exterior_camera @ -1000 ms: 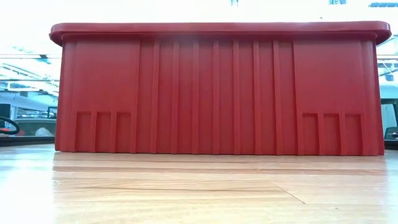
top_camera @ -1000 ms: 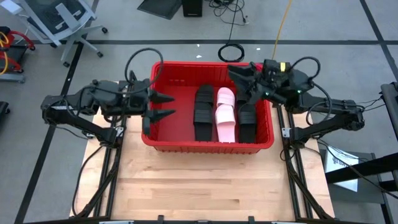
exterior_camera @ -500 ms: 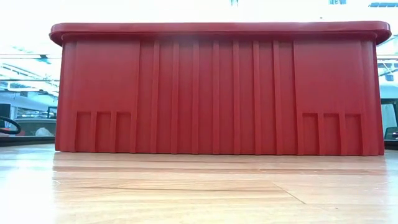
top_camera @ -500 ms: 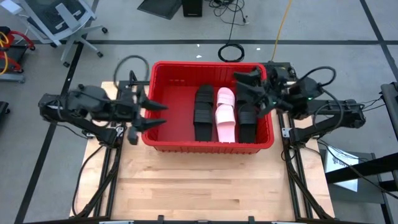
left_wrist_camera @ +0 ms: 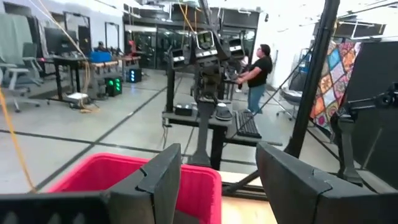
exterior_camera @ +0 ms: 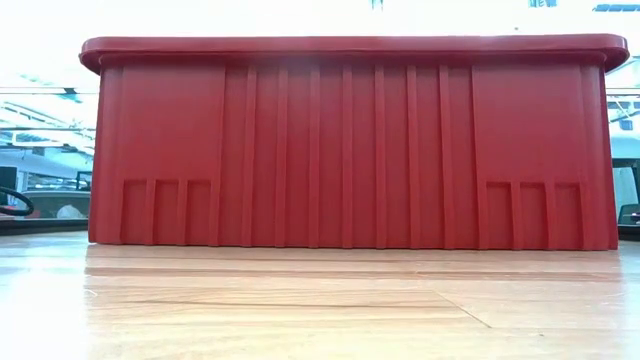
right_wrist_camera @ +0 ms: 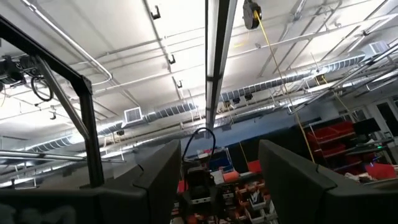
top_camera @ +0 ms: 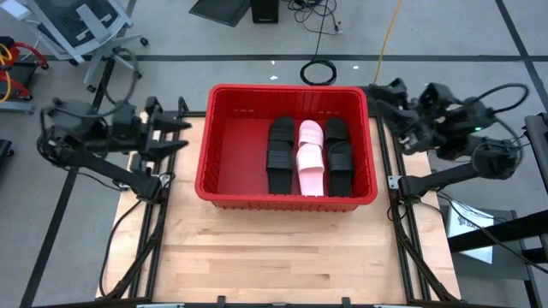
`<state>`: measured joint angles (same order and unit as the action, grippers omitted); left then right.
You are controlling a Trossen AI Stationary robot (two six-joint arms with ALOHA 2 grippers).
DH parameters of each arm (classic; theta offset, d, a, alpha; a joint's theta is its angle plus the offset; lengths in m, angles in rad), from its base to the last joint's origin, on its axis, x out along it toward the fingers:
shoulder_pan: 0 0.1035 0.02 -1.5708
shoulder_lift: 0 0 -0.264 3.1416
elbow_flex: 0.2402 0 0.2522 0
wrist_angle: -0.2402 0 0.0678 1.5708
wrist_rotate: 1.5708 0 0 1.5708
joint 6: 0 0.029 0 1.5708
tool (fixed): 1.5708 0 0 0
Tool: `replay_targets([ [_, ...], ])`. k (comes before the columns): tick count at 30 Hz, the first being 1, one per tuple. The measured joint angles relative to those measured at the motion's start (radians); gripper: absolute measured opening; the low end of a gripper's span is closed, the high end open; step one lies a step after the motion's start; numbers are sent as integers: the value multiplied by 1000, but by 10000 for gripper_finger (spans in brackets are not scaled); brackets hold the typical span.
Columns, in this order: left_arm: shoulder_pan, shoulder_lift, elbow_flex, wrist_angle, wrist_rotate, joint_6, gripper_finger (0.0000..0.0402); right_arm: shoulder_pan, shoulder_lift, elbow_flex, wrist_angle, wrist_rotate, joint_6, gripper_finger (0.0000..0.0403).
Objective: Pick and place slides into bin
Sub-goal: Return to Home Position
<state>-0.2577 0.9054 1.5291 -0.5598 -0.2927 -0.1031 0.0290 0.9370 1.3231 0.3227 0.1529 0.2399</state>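
Note:
The red bin (top_camera: 205,162) stands at the table's far middle; its near wall fills the low view (exterior_camera: 350,150). Several slides lie side by side on its floor toward its right end: black ones (top_camera: 281,156), pale pink ones (top_camera: 311,161) and black ones (top_camera: 340,154). My left gripper (top_camera: 178,135) is open and empty, just outside the bin's left wall; its wrist view (left_wrist_camera: 217,155) looks over the bin's rim (left_wrist_camera: 124,177). My right gripper (top_camera: 381,98) is open and empty, outside the bin's far right corner; its wrist view (right_wrist_camera: 217,149) shows mostly the ceiling.
Bare wooden table (top_camera: 274,248) lies between the bin and the near edge. Arm mounts and frame rails stand at both table sides (top_camera: 141,184) (top_camera: 402,184). A person (left_wrist_camera: 256,74) stands far off in the room beyond.
Both grippers have drawn back out of the bin, staying open. My left gripper has gone toward the table's left edge, past the bin's left wall. My right gripper has gone toward the right edge and tipped up. The slides have kept still.

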Motion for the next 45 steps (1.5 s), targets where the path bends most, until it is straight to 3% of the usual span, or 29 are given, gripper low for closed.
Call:
replay_targets([
  [6,0,-71,0,-37,-56,49,205,-1,-98,0,-96,0,-6,206],
  [10,0,-114,0,-83,-140,24,205,-1,-155,0,-154,0,-27,206],
  [18,0,-181,0,-248,-183,-46,205,-1,-249,0,-292,1,-51,206],
  [30,0,-274,-31,-252,-263,-39,205,-1,-372,-75,-341,4,-70,206],
  [35,0,-378,-177,-186,-308,-101,205,-1,-458,-216,-201,28,-53,206],
  [45,0,-611,-679,378,-297,-36,205,-1,-591,-624,352,34,-69,206],
])
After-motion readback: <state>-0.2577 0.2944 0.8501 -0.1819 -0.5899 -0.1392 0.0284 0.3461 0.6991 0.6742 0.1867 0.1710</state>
